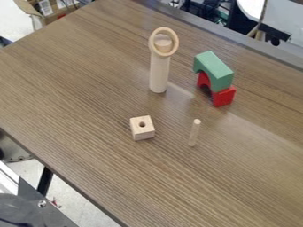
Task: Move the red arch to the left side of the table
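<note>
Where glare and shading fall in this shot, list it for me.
Camera view: pale glare streaks the table between the tall cylinder and the red arch, and again to the arch's right; the green block's top looks lighter than its curved side; cast shadows are faint.

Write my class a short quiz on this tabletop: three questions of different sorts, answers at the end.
1. Which thing rests on the red arch?
a) the thin peg
b) the green block
c) the wooden cube
2. True or false: the wooden cube has a hole in its top.
3. Fill in: the wooden ring is at the ____ of the tall cylinder.

Key: 1 b; 2 true; 3 top
</note>
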Tool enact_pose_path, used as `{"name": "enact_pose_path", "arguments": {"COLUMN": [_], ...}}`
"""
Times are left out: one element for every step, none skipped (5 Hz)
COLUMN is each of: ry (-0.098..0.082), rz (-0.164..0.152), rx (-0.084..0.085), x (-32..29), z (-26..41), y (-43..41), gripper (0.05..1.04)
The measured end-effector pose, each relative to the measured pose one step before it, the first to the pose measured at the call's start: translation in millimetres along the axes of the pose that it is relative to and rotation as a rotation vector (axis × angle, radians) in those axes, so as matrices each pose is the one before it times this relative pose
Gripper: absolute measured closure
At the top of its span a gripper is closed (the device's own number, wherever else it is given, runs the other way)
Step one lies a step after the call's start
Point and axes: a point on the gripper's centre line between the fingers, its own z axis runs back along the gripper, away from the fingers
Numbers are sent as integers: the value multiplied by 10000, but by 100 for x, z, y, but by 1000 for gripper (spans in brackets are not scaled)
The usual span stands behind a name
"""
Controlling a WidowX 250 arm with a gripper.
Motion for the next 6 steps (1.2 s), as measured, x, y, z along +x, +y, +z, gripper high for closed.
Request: {"name": "enact_pose_path", "arguments": {"ry": [481, -5, -339, -501, -175, -257], "rz": [252, -113, -324, -170, 54, -23], "rx": [839, 685, -52, -301, -318, -389], "x": [1832, 910, -90, -202, -224, 82], "z": [-3463, -4130, -3869, -2937, -1038, 1563], "y": [2166, 1193, 588, 286, -111, -368], "gripper": [490, 490, 490, 441, 149, 82]}}
